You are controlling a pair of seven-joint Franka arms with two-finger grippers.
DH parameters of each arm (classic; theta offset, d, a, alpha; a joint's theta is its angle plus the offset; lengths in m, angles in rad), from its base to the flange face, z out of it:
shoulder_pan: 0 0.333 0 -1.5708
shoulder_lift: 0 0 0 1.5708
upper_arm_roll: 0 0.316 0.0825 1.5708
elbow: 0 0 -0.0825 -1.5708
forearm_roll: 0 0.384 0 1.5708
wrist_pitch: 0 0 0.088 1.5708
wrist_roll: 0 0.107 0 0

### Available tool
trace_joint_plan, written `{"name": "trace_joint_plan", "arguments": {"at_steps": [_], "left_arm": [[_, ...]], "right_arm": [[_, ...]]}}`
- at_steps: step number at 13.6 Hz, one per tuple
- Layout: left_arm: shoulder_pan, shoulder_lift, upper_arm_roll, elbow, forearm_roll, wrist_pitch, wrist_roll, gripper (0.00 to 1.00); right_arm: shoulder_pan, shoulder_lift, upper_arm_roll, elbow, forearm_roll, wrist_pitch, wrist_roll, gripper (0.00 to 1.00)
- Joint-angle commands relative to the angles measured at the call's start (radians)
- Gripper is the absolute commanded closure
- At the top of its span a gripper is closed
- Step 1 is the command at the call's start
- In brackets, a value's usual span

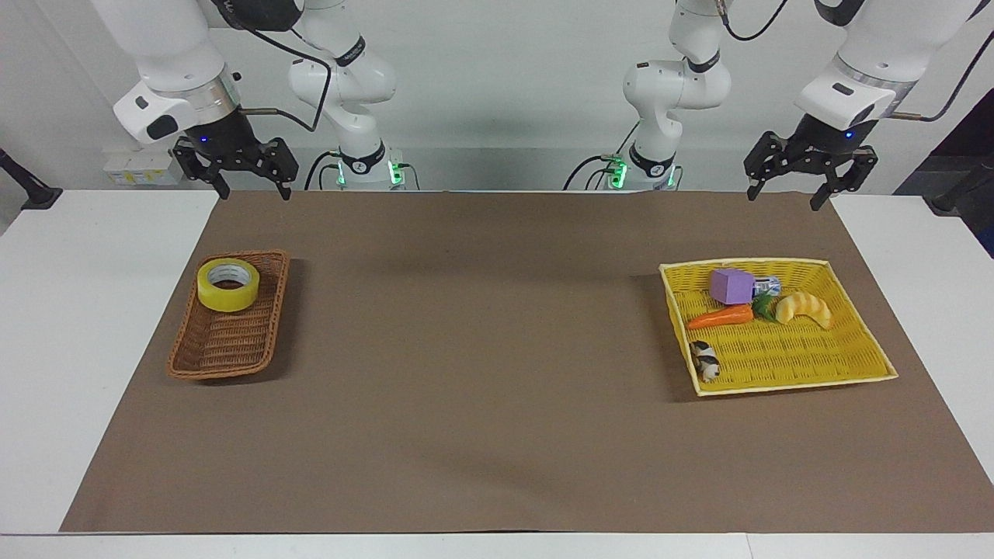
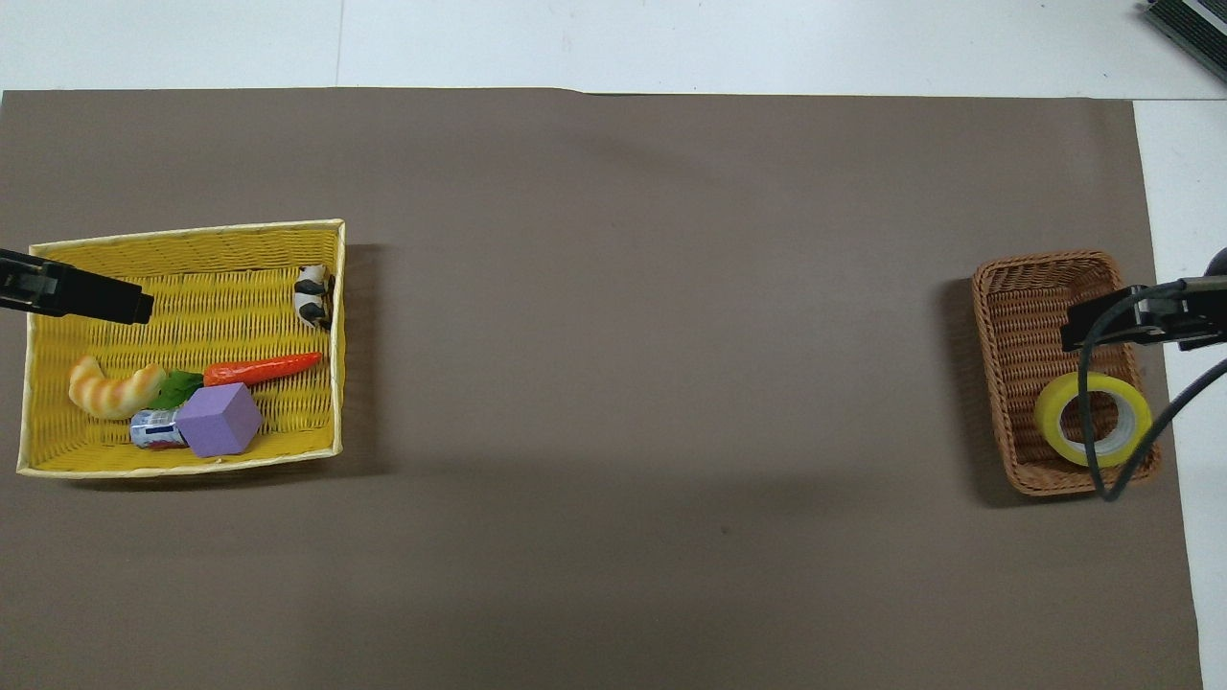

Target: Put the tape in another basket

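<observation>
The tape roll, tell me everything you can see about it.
The tape roll is a wide ring of translucent yellow adhesive tape around a white inner core. It lies flat, its hole facing up, inside the brown wicker basket, at the end nearer to the robots, close to the basket's rim there. Only the basket touches it; no gripper holds it.

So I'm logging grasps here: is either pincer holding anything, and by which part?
Nothing is held. The right pincer and left pincer hang open and empty; the tape lies in the brown basket.
</observation>
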Motion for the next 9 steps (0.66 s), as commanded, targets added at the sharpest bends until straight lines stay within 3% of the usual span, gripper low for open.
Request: {"name": "trace_joint_plan", "arguments": {"at_steps": [1,9], "left_arm": [[0.010,-0.020,-0.007,-0.022,0.017,0.001,0.005,0.00],[0.005,-0.020,-0.007,-0.022,0.017,-0.005,0.000,0.00]], "right_arm": [[-0.010,-0.002,0.002,0.019,0.022,-0.015,-0.030,0.00],[-0.010,-0.007,0.002,0.012,0.024,-0.012,-0.029,0.00]]}}
